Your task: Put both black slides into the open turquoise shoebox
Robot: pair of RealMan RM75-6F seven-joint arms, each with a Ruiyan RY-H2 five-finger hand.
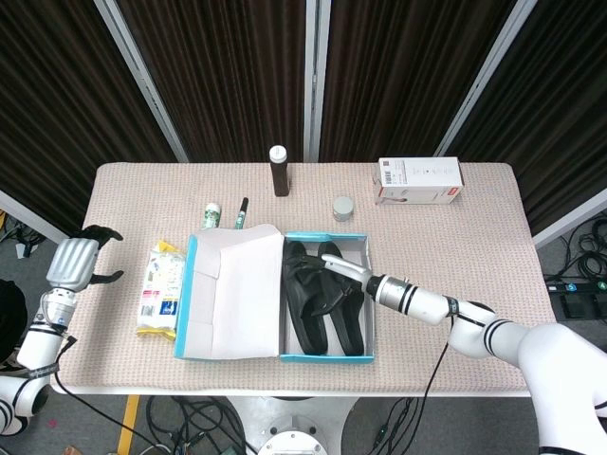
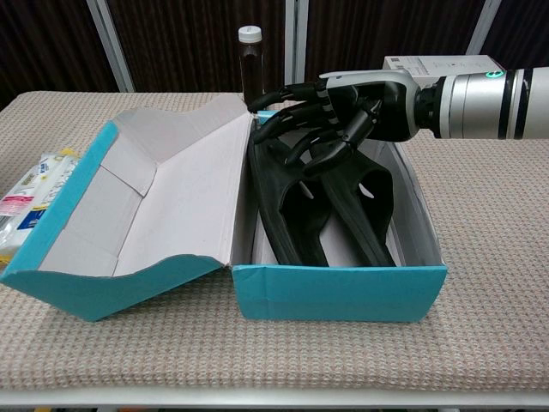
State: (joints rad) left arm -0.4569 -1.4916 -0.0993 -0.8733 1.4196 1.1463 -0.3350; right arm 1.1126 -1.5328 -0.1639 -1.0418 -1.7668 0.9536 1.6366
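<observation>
- Right hand (image 2: 343, 107): fingers spread over the two black slides (image 2: 330, 202); contact with them cannot be told. Its arm is cut off by the right edge in chest view.
- Slides: far ends covered by the hand.
- Left hand (image 1: 76, 263): head view only; fingers dark and small, pose unclear.
- Snack packet (image 2: 24, 202): cut by left edge; print illegible.
- White carton (image 1: 419, 180): label text too small to read.
</observation>
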